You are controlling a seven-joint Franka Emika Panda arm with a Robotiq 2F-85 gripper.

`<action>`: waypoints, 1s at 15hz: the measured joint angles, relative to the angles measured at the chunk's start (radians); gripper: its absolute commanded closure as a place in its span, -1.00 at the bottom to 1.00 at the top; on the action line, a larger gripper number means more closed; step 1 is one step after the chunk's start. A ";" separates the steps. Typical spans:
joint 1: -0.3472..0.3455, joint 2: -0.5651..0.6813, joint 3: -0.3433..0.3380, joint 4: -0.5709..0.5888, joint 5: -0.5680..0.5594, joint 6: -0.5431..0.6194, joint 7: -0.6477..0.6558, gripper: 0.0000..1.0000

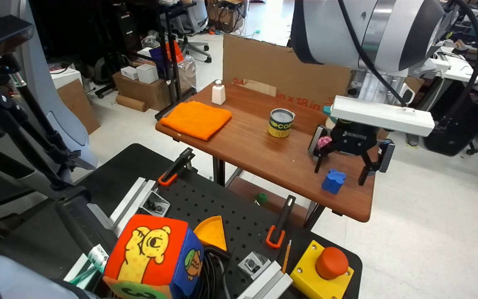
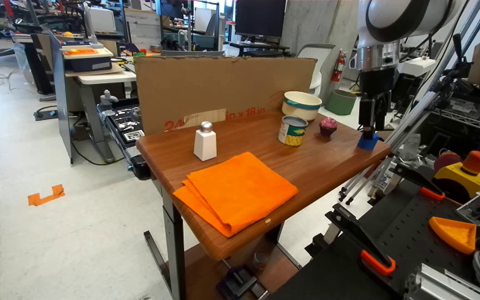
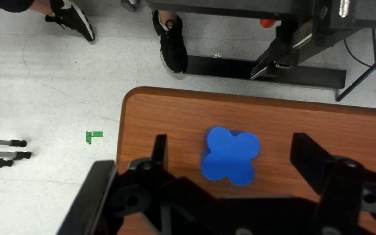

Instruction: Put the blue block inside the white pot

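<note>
The blue block is a four-lobed clover shape standing on the wooden table near its corner. It also shows in the wrist view and, partly behind a finger, in an exterior view. My gripper is open and empty. In the wrist view the gripper has one finger to each side of the block, with gaps on both sides. In an exterior view the gripper points down over the block. The white pot, cream with a teal band, stands at the table's back; my gripper mostly hides it in an exterior view.
A corn can stands beside the pot, and a pink cupcake stands between block and pot. A white shaker and orange cloth lie farther along the table. A cardboard sheet borders the back.
</note>
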 measured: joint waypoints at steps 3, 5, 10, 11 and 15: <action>0.000 0.028 0.006 0.014 0.006 0.000 0.000 0.16; 0.000 0.040 0.009 0.024 0.010 0.000 0.000 0.46; -0.001 0.034 0.021 0.037 0.053 0.000 -0.013 0.68; -0.002 0.025 0.024 0.037 0.067 0.000 -0.023 0.68; -0.008 -0.056 0.050 0.034 0.157 0.031 -0.069 0.68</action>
